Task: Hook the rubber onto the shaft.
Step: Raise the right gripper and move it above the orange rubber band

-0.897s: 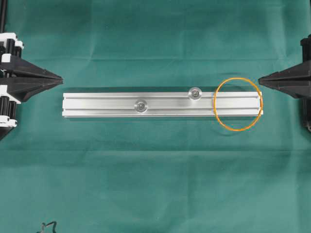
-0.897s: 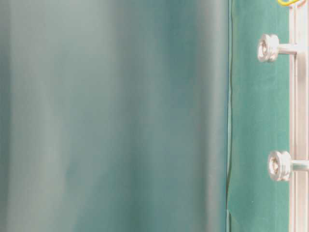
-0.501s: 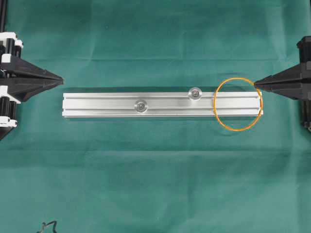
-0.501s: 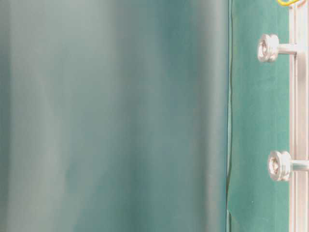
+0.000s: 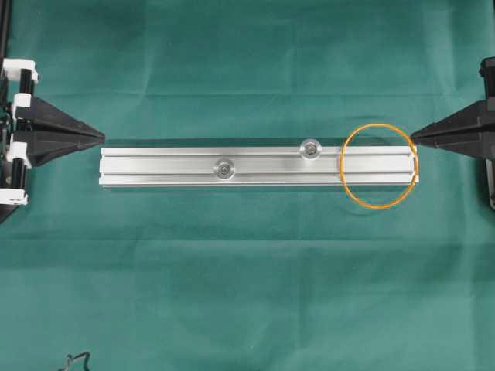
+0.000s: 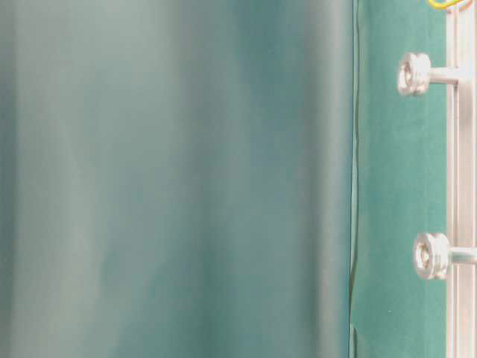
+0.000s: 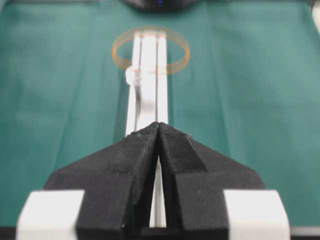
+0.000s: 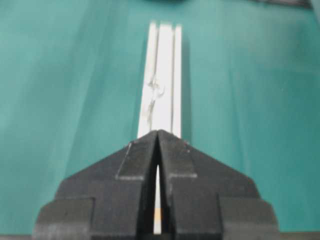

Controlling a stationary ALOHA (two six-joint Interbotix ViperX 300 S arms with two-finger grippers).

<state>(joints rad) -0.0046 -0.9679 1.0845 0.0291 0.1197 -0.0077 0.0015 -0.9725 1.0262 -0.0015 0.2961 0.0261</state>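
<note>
The orange rubber (image 5: 378,207) lies flat as a loop around the right end of the aluminium rail (image 5: 155,166). Two shafts stand on the rail, one near the loop (image 5: 310,148) and one at mid-rail (image 5: 224,168); neither is inside the loop. My left gripper (image 5: 100,137) is shut and empty, pointing at the rail's left end. My right gripper (image 5: 414,138) is shut and empty, its tip just right of the loop's upper right edge. In the left wrist view the shut gripper (image 7: 159,125) faces down the rail toward the rubber (image 7: 114,50). The right wrist view shows the shut gripper (image 8: 158,132) over the rail.
Green cloth (image 5: 247,294) covers the table all round the rail. The table-level view shows both shafts (image 6: 414,73) (image 6: 431,255) side-on with a sliver of the rubber (image 6: 446,4) at the top. A black cable end (image 5: 75,359) lies at the front left.
Both grippers have shifted slightly toward the near side, now level with the rail's upper edge. The right tip came close to the loop. The rubber and rail have not moved.
</note>
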